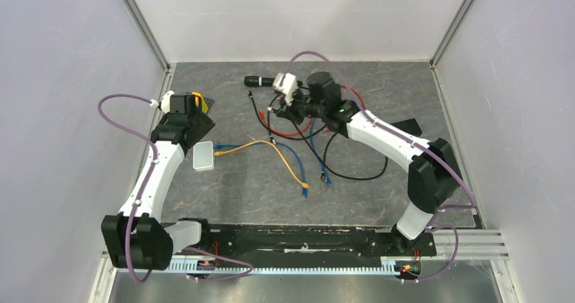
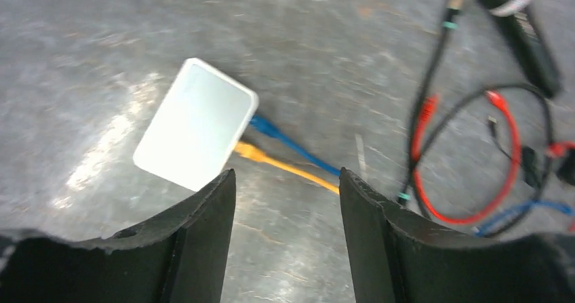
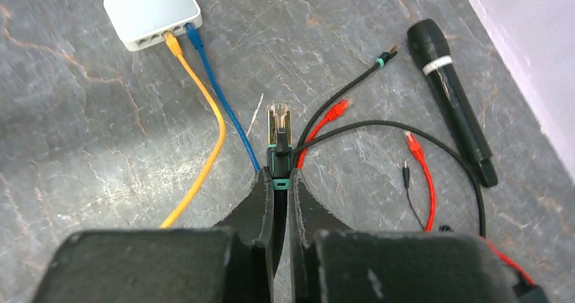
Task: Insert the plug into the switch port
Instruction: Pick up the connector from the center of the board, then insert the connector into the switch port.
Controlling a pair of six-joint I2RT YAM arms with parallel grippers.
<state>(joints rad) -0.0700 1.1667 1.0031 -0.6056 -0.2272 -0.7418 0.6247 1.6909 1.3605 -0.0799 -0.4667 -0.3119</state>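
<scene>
The switch (image 1: 203, 156) is a flat pale grey-white box lying on the dark table, left of centre. Its port row (image 3: 157, 41) faces my right gripper, with a yellow plug (image 3: 172, 44) and a blue plug (image 3: 192, 34) seated in it. My right gripper (image 3: 278, 174) is shut on the black cable's plug (image 3: 279, 122), a metal-tipped connector with a teal band that points toward the switch from well short of it. My left gripper (image 2: 286, 175) hangs open over bare table, close to the switch (image 2: 196, 123), with nothing between its fingers.
A black microphone (image 3: 451, 99) lies at the back near the wall. A red cable (image 3: 424, 167), a second black cable end (image 3: 384, 60) and a thin jack lead (image 3: 405, 174) are strewn beside it. Yellow (image 1: 285, 157) and blue (image 1: 298, 160) cables trail across the middle.
</scene>
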